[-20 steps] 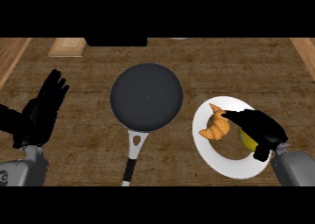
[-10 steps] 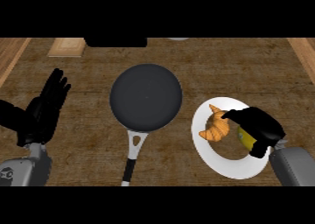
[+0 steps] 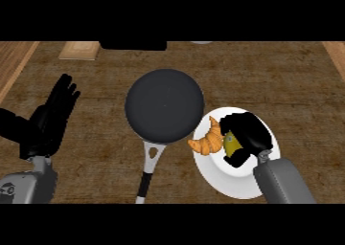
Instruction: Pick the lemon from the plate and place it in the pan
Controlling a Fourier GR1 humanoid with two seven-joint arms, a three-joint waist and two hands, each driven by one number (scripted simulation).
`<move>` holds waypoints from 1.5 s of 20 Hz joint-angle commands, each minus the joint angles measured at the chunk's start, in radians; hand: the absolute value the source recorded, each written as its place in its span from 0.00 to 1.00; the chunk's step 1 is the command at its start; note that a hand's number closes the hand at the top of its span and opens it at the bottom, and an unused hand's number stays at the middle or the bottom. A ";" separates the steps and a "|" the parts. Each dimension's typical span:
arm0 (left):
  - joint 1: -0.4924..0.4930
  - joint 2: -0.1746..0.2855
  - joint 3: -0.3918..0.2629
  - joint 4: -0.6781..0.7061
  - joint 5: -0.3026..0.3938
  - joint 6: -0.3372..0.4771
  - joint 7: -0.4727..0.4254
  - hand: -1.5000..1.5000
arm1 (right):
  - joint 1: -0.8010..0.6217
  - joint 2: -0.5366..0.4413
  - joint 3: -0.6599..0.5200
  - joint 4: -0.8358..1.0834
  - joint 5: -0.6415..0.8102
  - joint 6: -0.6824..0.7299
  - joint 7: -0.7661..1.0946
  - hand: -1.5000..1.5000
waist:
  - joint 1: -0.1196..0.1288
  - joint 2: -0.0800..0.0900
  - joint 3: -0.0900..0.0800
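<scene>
Right hand (image 3: 247, 134) curls round the lemon (image 3: 230, 142) on the plate (image 3: 225, 178), lower right; lifting it to the pan (image 3: 165, 103) is not yet done; left hand (image 3: 44, 124) rests open, left

Kitchen, as far as I see looking down. Dark wood-grain table (image 3: 295, 81) with paler wooden strips (image 3: 11, 67) along both sides, like a counter top. Cookware on it: a black pan (image 3: 165, 105) with a white and black handle (image 3: 148, 167). Just beside it is a white plate (image 3: 228, 179) with food: a croissant (image 3: 209, 139) and a bit of yellow lemon (image 3: 230, 142). Pale wooden block (image 3: 80, 49) at the far edge, maybe a chopping board, can't tell. The dark thing (image 3: 133, 45) next to it is unclear.
</scene>
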 commanded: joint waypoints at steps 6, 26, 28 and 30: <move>-0.028 -0.006 -0.039 0.018 -0.002 -0.030 0.016 0.50 | -0.215 0.092 0.132 -0.088 0.077 -0.059 0.558 1.00 | 0.078 -0.014 -0.001; -0.118 -0.047 -0.076 0.067 -0.024 -0.018 0.003 0.50 | -0.796 0.093 0.383 0.032 -0.035 -0.038 1.531 1.00 | 0.123 0.017 0.003; -0.091 -0.043 -0.074 0.069 -0.028 -0.018 -0.010 0.50 | -0.805 0.093 0.388 0.069 -0.053 -0.071 1.557 1.00 | 0.112 0.018 0.003; -0.082 -0.032 -0.049 0.062 -0.019 -0.009 0.002 0.50 | -0.802 0.093 0.419 0.062 -0.063 -0.094 1.585 1.00 | 0.084 0.012 0.004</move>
